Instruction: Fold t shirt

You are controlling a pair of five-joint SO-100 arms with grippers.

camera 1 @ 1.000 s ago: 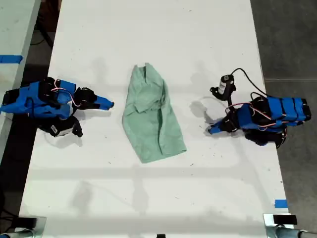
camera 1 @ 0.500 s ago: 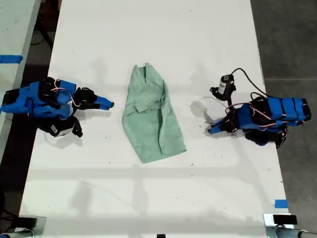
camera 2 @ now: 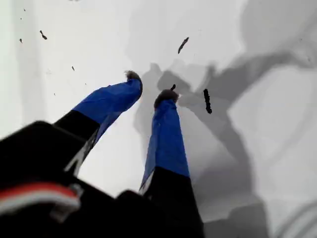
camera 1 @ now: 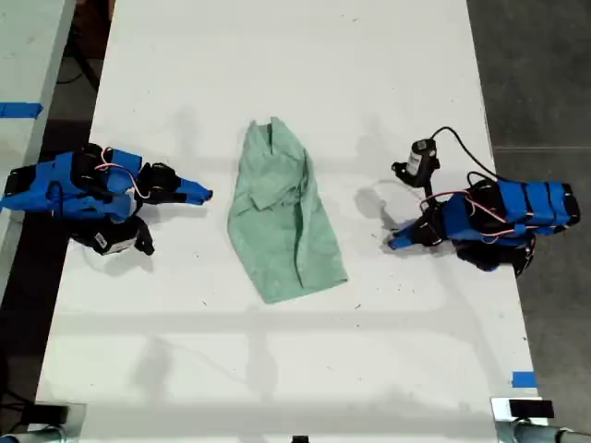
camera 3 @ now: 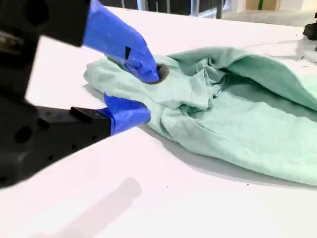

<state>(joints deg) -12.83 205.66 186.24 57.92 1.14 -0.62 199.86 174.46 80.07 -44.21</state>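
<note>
Working over a white table [camera 1: 277,55], bare beneath the fingers of my first gripper [camera 2: 148,87].

Seeing the t shirt [camera 1: 282,217] lying wrinkled and flat, just ahead of the fingers [camera 3: 119,39] of my second gripper [camera 3: 147,93], its narrow neck end nearer those tips and its wider hem spreading away to one side.

Keeping that second gripper [camera 1: 205,194] close beside the cloth but not touching it, fingers parted and gripping nothing.

Holding the first gripper [camera 1: 392,242] well apart from the shirt's other flank, tips pointing down at the tabletop with a narrow gap between them, released and empty.

Noting a small black device on a cable [camera 1: 421,161] near the first gripper's fingers, and a blue tape mark [camera 1: 523,379] well apart from them.
</note>
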